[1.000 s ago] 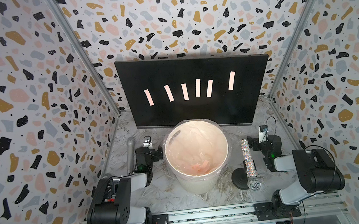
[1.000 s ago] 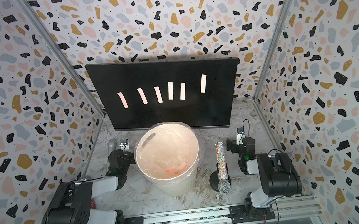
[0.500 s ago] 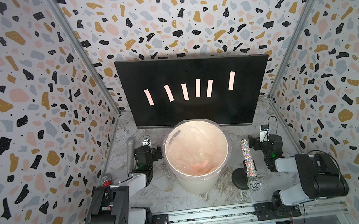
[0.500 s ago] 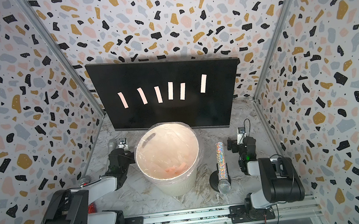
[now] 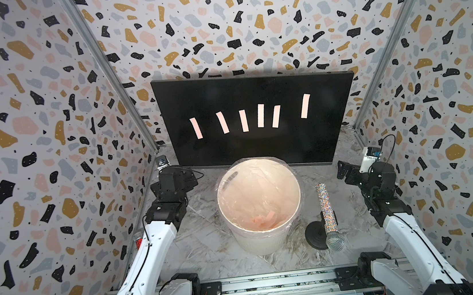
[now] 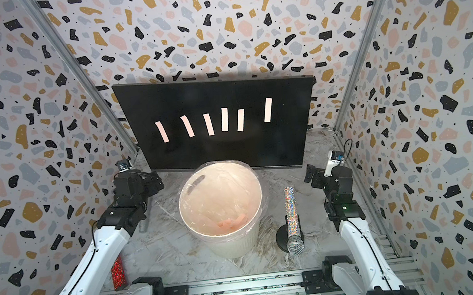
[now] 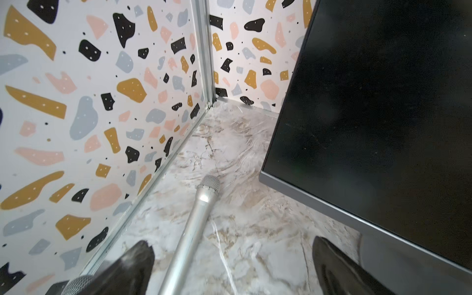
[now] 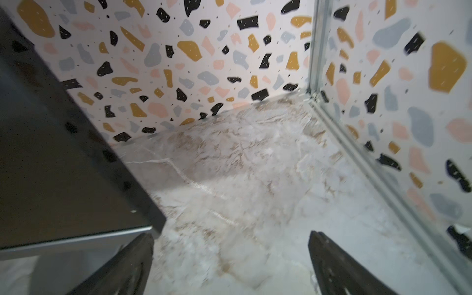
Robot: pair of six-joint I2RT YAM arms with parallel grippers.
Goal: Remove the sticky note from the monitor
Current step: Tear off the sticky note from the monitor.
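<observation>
6 pale sticky notes (image 5: pixel 305 105) cross the monitor (image 5: pixel 253 86) mid-screen, well above both end effectors. The left end effector (image 7: pixel 232 252) and right end effector (image 8: pixel 231 242), each spread apart and holding nothing, hover by the monitor's lower corners. Open table (image 8: pixel 255 166) lies beyond the monitor's right edge.

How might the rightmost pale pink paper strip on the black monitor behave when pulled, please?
The pale pink paper strip looks thin and narrow, so probably floppy and light. It seems to lie flat on the black monitor, so catching an edge may be hard.
</observation>
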